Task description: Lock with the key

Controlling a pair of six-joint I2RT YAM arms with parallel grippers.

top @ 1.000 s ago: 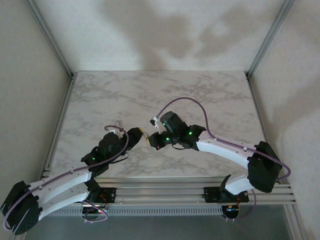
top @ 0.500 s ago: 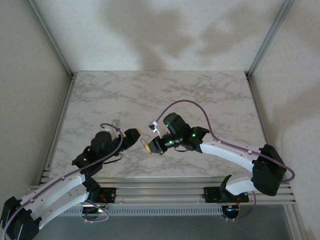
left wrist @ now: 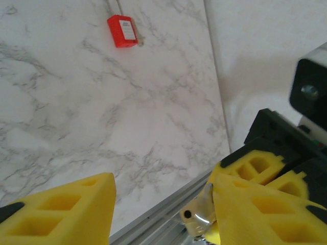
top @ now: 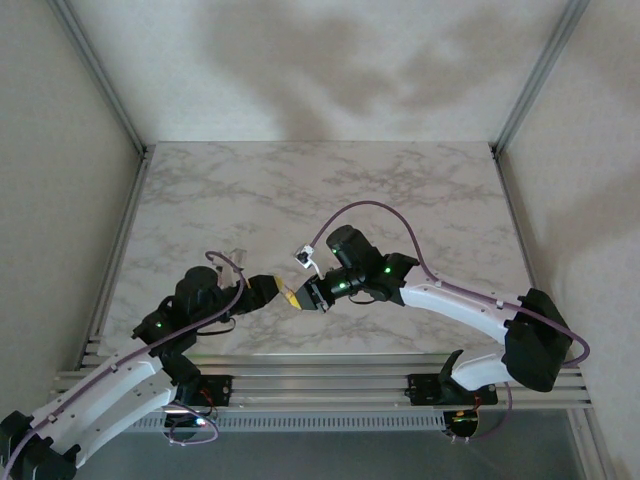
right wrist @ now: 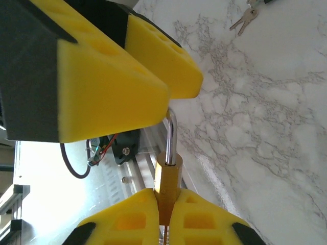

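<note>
My right gripper (right wrist: 163,199) is shut on the brass body of a padlock (right wrist: 167,171). Its steel shackle (right wrist: 172,130) points up and runs behind a yellow pad of the left gripper (right wrist: 115,87). In the left wrist view my left gripper (left wrist: 163,199) stands open. The padlock (left wrist: 198,217) lies against its right finger (left wrist: 265,209), far from its left finger (left wrist: 61,214). From above, both grippers meet over the table's front middle, left (top: 265,291) and right (top: 308,296), with the padlock (top: 290,297) between them. A key (right wrist: 244,19) lies on the marble.
A red padlock (left wrist: 122,30) lies on the marble table (top: 400,190) farther out. The aluminium rail (top: 330,380) along the table's near edge runs just below the grippers. Frame posts stand at the back corners.
Both grippers have come nearer the front edge. The left arm drew back and its gripper now meets the padlock from the left. The right gripper kept its grip.
</note>
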